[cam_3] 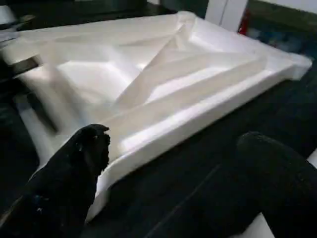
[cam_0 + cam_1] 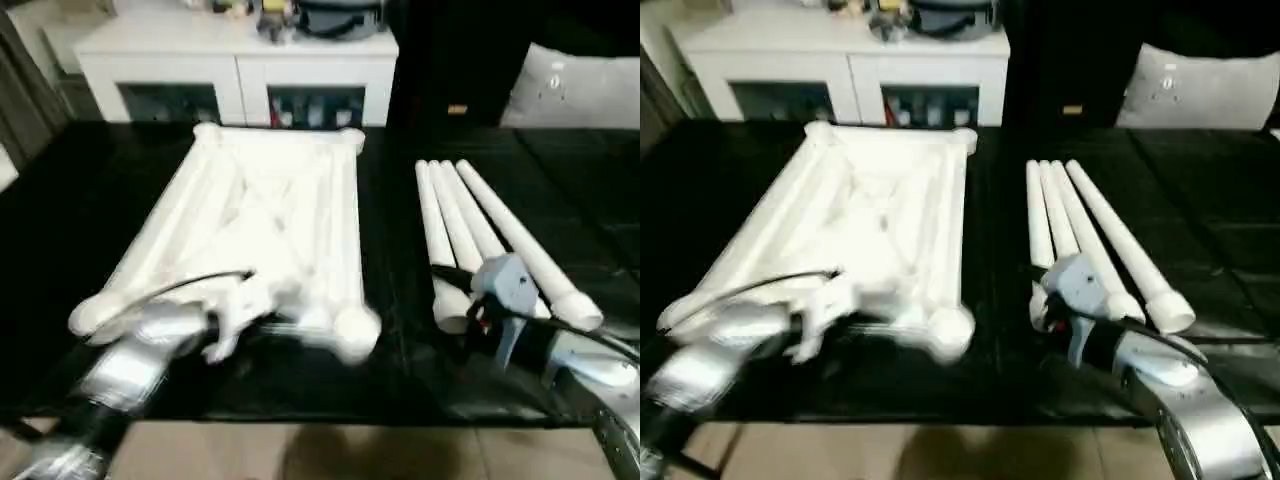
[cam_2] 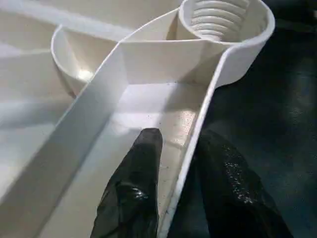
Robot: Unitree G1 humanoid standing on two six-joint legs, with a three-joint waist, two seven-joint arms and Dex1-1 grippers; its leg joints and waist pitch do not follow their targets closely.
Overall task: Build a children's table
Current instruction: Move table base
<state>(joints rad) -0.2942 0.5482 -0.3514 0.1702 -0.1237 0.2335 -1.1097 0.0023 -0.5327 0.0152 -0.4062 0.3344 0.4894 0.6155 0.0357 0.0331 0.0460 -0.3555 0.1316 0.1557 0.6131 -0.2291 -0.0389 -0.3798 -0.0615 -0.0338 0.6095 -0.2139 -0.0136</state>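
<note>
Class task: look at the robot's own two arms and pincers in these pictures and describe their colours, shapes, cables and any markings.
Both forearms are silver and rounded. A thin black cable arcs over the left forearm; another runs along the right forearm. The right wrist carries a blue-grey housing with a small red detail. The left pincer and right pincer each have two blunt, glossy black fingers. No lettering is legible.

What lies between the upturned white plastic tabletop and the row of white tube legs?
Nothing: in the left eye view only bare black table surface separates the white ribbed plastic tabletop from the tapered white tube legs.
</note>
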